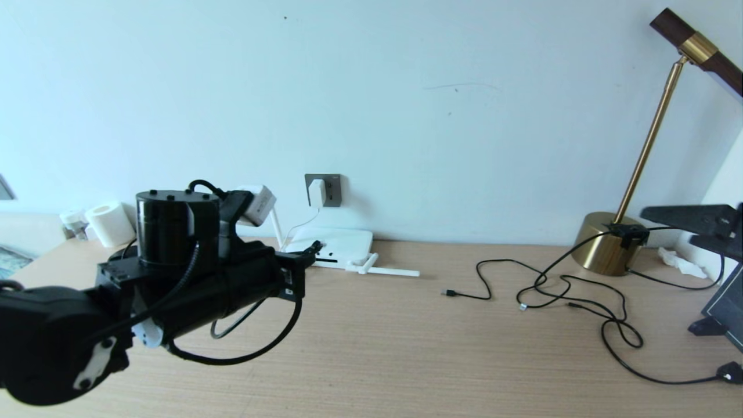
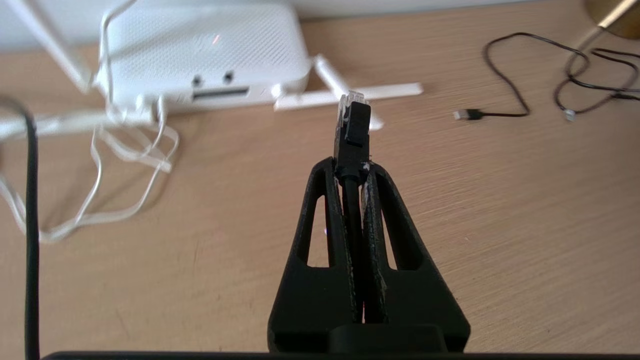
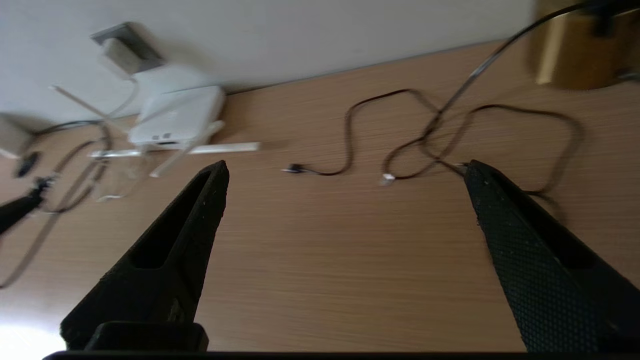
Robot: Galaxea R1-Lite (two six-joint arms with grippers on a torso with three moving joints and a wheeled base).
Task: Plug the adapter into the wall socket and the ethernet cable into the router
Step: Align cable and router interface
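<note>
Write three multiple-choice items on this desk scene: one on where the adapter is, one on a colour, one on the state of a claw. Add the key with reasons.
1. Where is the adapter?
A. Lying on the desk beside the lamp
B. Seated in the wall socket
C. Held in the right claw

2. What colour is the lamp base?
A. Brass gold
B. Red
C. Dark blue

3. What state is the left claw in?
A. Wide open and empty
B. Shut on the router's antenna
C. Shut on the ethernet cable

Key: 1 B, in the head view the white cube sits on the grey plate on the wall, above the router. 2 A, the round base at the desk's right end shines gold. 3 C, the left wrist view shows both fingers pressed against the black plug, whose clear tip points toward the router. The right claw stands wide open, empty.
</note>
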